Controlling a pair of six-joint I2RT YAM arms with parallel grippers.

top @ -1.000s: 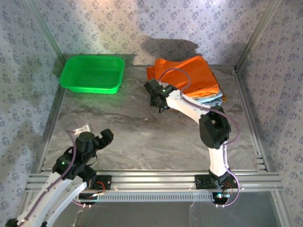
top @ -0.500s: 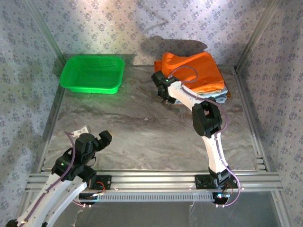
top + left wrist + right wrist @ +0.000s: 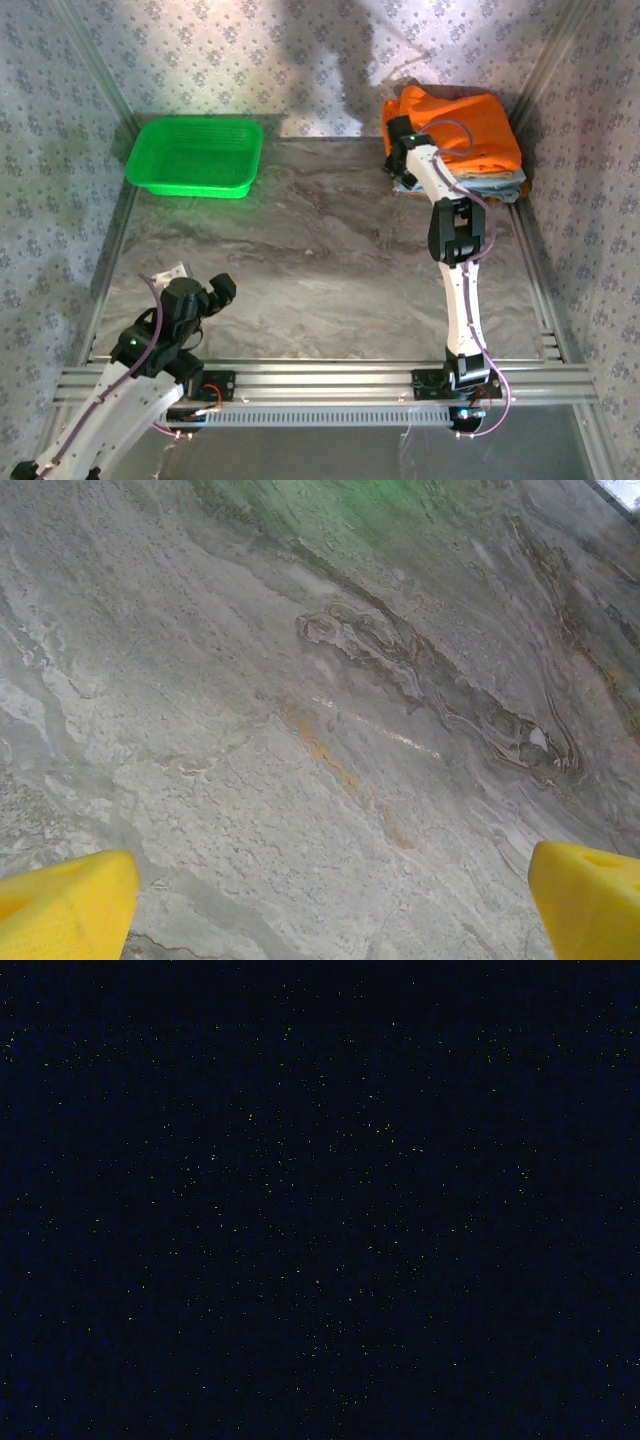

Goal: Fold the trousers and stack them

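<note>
Orange trousers [image 3: 478,122], one pair, one green basket [image 3: 196,156]

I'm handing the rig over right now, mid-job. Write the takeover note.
Left gripper: open, empty, above the table near its base.
Right gripper: at the left edge of the trousers, far right corner; jaws unreadable, its wrist camera dark.
Trousers: folded, lying on top of the light blue garments.
Done: fold and stack, apparently.
To do: confirm the right gripper has let go, then pull it back.

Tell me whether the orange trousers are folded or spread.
Folded: the trousers form a compact orange block atop lighter folded garments in the far right corner.
</note>
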